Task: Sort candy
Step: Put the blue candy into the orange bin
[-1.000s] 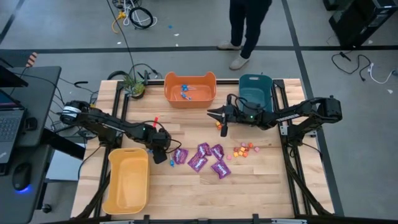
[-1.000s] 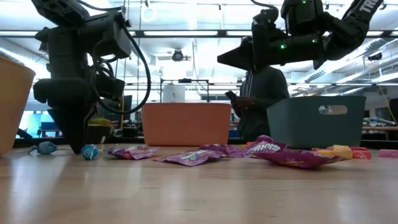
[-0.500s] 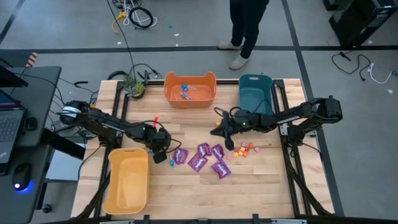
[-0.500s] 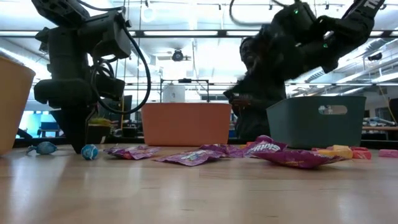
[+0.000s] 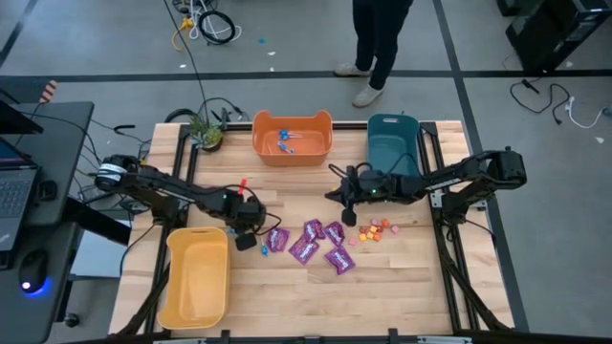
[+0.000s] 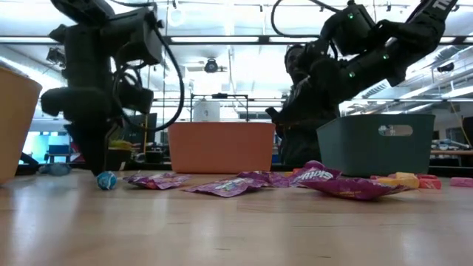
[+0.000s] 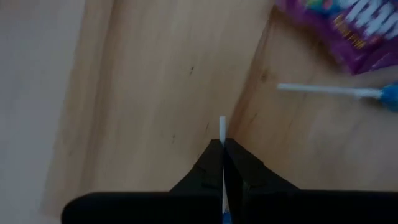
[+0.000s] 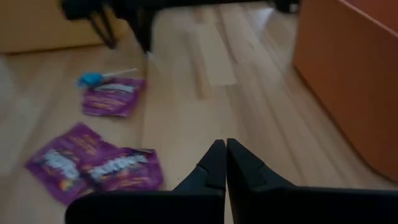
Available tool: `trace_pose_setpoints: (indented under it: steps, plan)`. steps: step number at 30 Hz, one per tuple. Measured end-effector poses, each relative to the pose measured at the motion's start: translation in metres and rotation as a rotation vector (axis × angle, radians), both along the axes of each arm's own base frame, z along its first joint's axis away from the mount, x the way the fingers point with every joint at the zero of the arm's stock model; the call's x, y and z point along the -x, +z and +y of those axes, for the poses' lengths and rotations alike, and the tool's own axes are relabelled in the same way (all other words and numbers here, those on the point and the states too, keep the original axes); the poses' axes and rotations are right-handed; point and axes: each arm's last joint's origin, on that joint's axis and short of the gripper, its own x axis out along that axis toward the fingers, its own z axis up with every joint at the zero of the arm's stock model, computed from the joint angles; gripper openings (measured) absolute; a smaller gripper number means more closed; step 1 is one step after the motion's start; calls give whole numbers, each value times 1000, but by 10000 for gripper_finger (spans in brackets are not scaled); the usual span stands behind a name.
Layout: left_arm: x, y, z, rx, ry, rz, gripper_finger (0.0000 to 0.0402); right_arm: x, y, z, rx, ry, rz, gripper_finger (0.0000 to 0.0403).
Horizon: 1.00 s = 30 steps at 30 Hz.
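light: bright, even, overhead | glare: ceiling strips, low view | blur: wrist views soft

Bare wood btwn orange bin & purple packets; passable.

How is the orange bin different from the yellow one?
The orange bin stands at the table's far edge, the yellow bin at the near left corner. Orange already holds blue lollipops; yellow holds nothing. Orange lies widthwise, yellow lengthwise. Both are open plastic tubs.
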Motion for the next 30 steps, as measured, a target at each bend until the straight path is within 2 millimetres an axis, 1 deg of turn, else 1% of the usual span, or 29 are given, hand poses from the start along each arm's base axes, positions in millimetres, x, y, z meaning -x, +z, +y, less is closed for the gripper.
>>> trace_pose_setpoints:
  steps: [4,7,21,26,30]
  plan:
    - [1,1,0,-5,-11,22,0,0,1,-1,16,-31,-8,1]
    - [0,2,0,-8,-9,14,0,-1,3,-1,28,-28,-30,0]
    - [1,5,0,-5,15,0,0,-1,3,-2,40,-25,-26,0]
    - [2,15,1,-4,-5,-58,0,-1,3,-3,42,-30,-27,0]
    - [5,29,1,-18,-6,-141,0,-1,3,-6,44,-38,-34,0]
